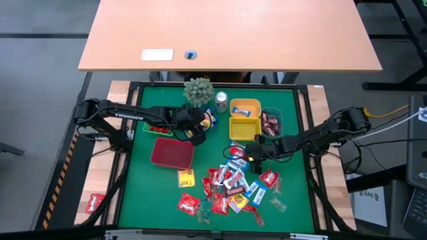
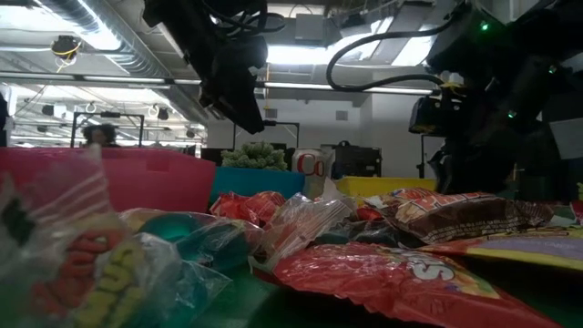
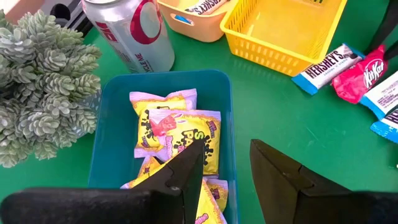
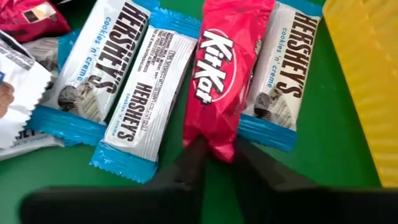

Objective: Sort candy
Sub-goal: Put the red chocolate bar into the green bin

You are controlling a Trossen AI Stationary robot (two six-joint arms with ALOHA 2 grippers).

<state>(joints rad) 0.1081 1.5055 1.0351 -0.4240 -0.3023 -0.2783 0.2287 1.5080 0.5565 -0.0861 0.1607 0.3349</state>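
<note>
Green felt covers our work table [image 1: 143, 193], and behind it stands a big wooden desk [image 1: 227, 33]. We see the bins: a red bin at the middle left, and at the far side a yellow bin [image 1: 244, 128] and a blue bin [image 3: 112, 124] that already has yellow packets in it. Our left gripper [image 3: 227, 171] hangs above this blue bin with its jaws apart and nothing between them. Our right gripper [image 4: 214, 163] is low at the near end of a red KitKat bar [image 4: 224, 68], and its jaws are pinching the tail of the wrapper. To do this step well, we think the grip should catch the bar itself, not only the thin foil, and lift straight up so the white and blue Hershey's bars [image 4: 140, 93] lying against it do not come along. The candy [image 1: 230, 187] lies in a loose pile in the middle and near part of the table, shiny and flat.
</note>
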